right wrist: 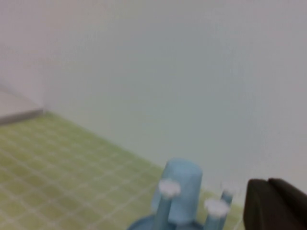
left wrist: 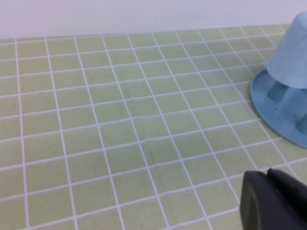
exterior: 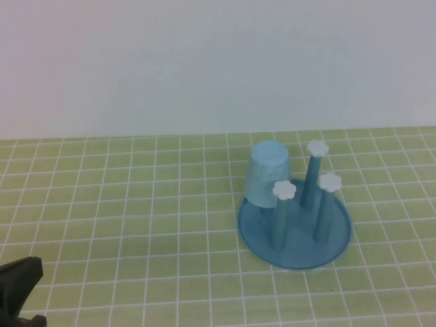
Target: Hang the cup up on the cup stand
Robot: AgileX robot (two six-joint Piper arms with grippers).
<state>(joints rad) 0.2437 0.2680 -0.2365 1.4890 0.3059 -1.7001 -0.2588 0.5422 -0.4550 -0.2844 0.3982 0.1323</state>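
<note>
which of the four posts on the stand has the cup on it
The far-left post, hidden under the upside-down cup. The cup stand's other three posts stand bare, white flower caps showing.

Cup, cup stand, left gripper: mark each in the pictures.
cup (exterior: 268, 170), high view, side wall, upside down over a post.
cup stand (exterior: 300, 255), high view, bare dish base.
left gripper (exterior: 19, 279), high view, dark body, near-left corner.

The scene is lit evenly and brightly, with soft diffuse light; only faint shadows are cast around the round blue plastic cup stand (exterior: 294, 231) on the green tiled table (exterior: 136, 204). No glare is seen. The right wrist view is markedly blurred; the pale blue plastic cup (right wrist: 181, 189) is rendered soft-edged there.
</note>
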